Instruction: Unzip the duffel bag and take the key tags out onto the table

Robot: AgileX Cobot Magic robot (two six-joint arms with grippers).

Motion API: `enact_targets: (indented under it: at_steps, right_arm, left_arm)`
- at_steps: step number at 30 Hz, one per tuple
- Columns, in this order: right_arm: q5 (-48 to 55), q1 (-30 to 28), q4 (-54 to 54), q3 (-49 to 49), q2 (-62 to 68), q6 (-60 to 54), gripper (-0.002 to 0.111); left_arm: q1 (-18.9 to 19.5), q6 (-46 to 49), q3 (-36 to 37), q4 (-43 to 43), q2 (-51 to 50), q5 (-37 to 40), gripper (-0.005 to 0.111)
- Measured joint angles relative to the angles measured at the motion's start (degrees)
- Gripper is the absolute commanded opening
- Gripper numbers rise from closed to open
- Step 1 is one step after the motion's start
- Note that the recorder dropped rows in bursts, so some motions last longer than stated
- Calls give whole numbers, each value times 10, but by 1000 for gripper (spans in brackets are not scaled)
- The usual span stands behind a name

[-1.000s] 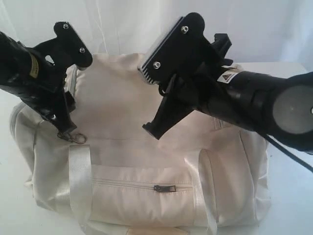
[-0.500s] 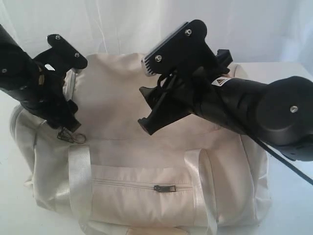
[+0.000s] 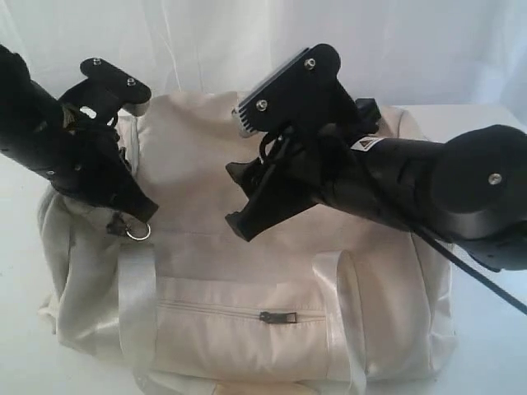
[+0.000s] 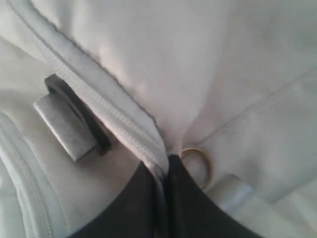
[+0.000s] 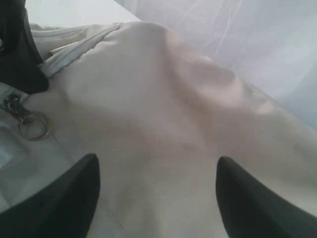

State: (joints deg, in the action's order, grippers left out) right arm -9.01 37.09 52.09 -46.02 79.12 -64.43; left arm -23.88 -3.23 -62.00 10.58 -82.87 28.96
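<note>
The bag (image 3: 247, 329) lies on the white worktop (image 3: 494, 346), its long side facing the exterior view, taking up most of the picture. Its cream fabric is slack and creased along the top. Two pale straps (image 3: 136, 304) run down the front, one on each side of a pocket (image 3: 239, 325) whose zip is closed, with the dark pull (image 3: 276, 316) towards its right end.

The left fingers (image 3: 136, 206) are at the bag's upper left corner. In the left wrist view they are pressed together (image 4: 193, 208), with the grey top zip (image 4: 114, 119) running down between them, so they pinch the zip strip. A small metal ring (image 4: 198, 163) hangs just beside their tips; in the exterior view it dangles from a small dark clasp below them (image 3: 138, 232). Whether the clasp itself is in the pinch I cannot tell. Near the zip, a grey tab (image 4: 64, 129) on a dark loop lies on the fabric.

The right fingers (image 3: 243, 224) hang over the middle of the bag's top, pointing down and to the left. They are spread wide (image 5: 64, 198), with only bare fabric showing between them, and they hold nothing. The ring (image 5: 33, 125) lies off to one side of them, well apart.
</note>
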Motion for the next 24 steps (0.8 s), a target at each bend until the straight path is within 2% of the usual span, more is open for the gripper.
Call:
enact_targets:
  at_steps: [1,2,5,8,14,17,20,22,24]
  right_arm:
    - [3,0,0,0,1,0,62]
    - [7,0,-3,0,7,0,62]
    - [7,3,-32,0,38,0,62]
    - [-24,26,-93,-2,76,0,62]
    - [-31,59,-117,-43,113,0,62]
    - [-32,62,-119,-59,124,2,62]
    - [-34,63,-119,-68,132,11,54]
    - [-36,63,-119,-70,134,15,48]
    - [-36,63,-119,-71,134,19,46]
  left_arm:
    - [0,36,0,-42,9,0,0]
    - [0,103,0,-133,27,3,0]
    - [1,263,0,-301,64,33,0]
    - [1,314,3,-353,76,62,0]
    - [1,322,3,-354,79,69,0]
    - [1,305,3,-314,79,63,0]
    - [1,260,3,-244,80,59,1]
    - [1,221,3,-190,80,59,9]
    - [0,183,3,-137,80,60,26]
